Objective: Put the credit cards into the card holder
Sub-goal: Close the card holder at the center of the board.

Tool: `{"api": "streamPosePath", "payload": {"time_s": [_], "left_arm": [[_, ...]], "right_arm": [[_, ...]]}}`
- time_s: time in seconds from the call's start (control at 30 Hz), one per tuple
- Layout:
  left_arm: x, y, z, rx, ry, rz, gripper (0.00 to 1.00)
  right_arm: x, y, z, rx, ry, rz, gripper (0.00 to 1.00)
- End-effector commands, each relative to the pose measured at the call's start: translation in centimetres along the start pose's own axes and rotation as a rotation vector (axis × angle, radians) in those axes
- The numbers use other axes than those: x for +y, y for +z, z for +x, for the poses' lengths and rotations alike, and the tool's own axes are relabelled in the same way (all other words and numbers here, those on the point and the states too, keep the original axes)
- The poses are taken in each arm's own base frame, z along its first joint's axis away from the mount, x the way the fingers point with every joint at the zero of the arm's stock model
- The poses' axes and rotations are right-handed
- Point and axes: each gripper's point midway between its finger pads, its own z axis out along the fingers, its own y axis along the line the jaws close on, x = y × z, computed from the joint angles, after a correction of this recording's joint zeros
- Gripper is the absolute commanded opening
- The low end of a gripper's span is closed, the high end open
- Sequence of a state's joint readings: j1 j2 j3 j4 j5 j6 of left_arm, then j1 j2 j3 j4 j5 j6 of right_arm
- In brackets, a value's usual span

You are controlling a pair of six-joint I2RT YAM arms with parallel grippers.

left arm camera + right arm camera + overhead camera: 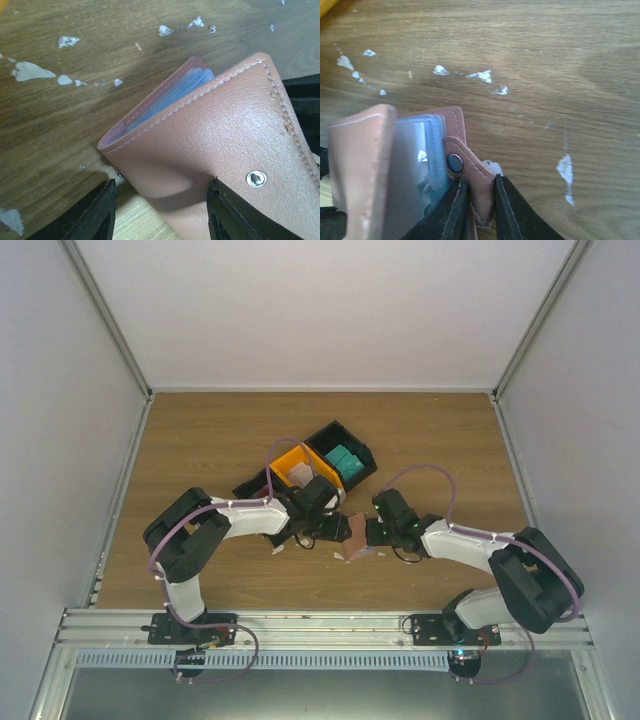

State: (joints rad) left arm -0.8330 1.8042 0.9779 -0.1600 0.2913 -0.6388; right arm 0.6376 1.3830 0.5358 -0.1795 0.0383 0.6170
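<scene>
The card holder (210, 130) is a reddish-brown wallet standing partly open on the table, its light blue pockets (170, 92) showing at the top edge. My left gripper (162, 217) is open around its lower cover, the left finger (97, 215) clear of the leather. My right gripper (481, 212) is shut on the wallet's snap strap (479, 187), beside the clear pockets (415, 165). From above, both grippers meet at the card holder (357, 536). Teal credit cards (347, 462) lie in a black bin; pale ones (300, 475) lie in the orange bin.
A row of bins, black (358, 453), orange (287, 458) and black (252, 487), stands just behind the left gripper. Small whitish worn patches (480, 76) dot the wooden table (200, 440). White walls enclose the table on three sides.
</scene>
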Motion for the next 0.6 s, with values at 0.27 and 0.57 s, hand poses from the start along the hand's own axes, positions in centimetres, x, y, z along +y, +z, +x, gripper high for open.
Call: {"api": "streamPosePath", "payload": {"time_s": [0.27, 0.57], "left_arm": [[3.3, -0.1, 2.6, 0.06, -0.013, -0.156, 0.57], [6.3, 1.0, 5.0, 0.126, -0.017, -0.297, 0.45]], "right_arm": [[1.8, 0.4, 3.1, 0.107, 0.108, -0.15, 0.11], [-2.0, 0.5, 2.8, 0.051, 0.242, 0.061, 0.18]]}}
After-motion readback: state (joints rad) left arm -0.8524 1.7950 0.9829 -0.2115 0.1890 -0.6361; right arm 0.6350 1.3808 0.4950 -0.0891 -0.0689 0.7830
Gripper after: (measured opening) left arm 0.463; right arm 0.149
